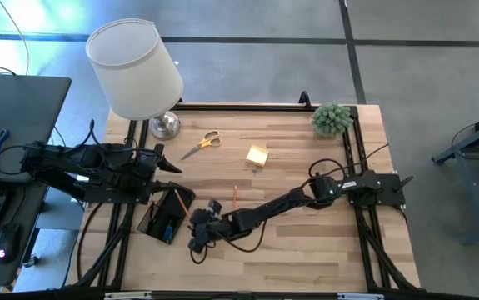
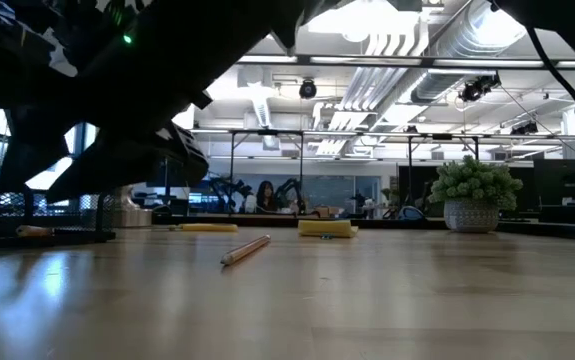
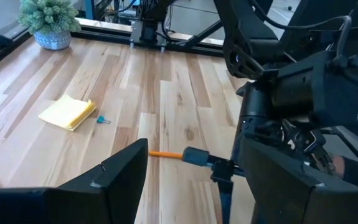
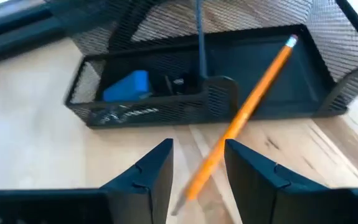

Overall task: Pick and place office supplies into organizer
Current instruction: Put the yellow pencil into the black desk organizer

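The black mesh organizer (image 1: 166, 215) (image 4: 197, 93) stands near the table's left side and holds a blue piece (image 4: 127, 86), small black clips (image 4: 177, 82) and an upright pen (image 4: 200, 37). An orange pencil (image 4: 253, 99) slants over its near rim, eraser end (image 4: 291, 42) above a compartment, lower end between the fingers of my open right gripper (image 4: 197, 149) (image 1: 194, 232). My left gripper (image 3: 191, 186) waits open above the table's left edge. A second pencil (image 1: 235, 196) (image 2: 245, 250), a yellow sticky-note pad (image 1: 256, 155) and yellow-handled scissors (image 1: 203, 142) lie flat on the table. My right gripper has its fingers on either side of the pencil's lower part (image 4: 207, 165), with a gap wider than the pencil. The pencil passes close beside one fingertip (image 4: 231, 149); whether it touches it I cannot tell. The pencil leans on the organizer's rim (image 4: 228, 84).
A white-shaded lamp (image 1: 135, 71) stands at the far left and a small green plant (image 1: 331, 119) at the far right corner. A tiny blue clip (image 3: 103, 119) lies by the sticky-note pad. Bare wood spreads across the table's middle and near side.
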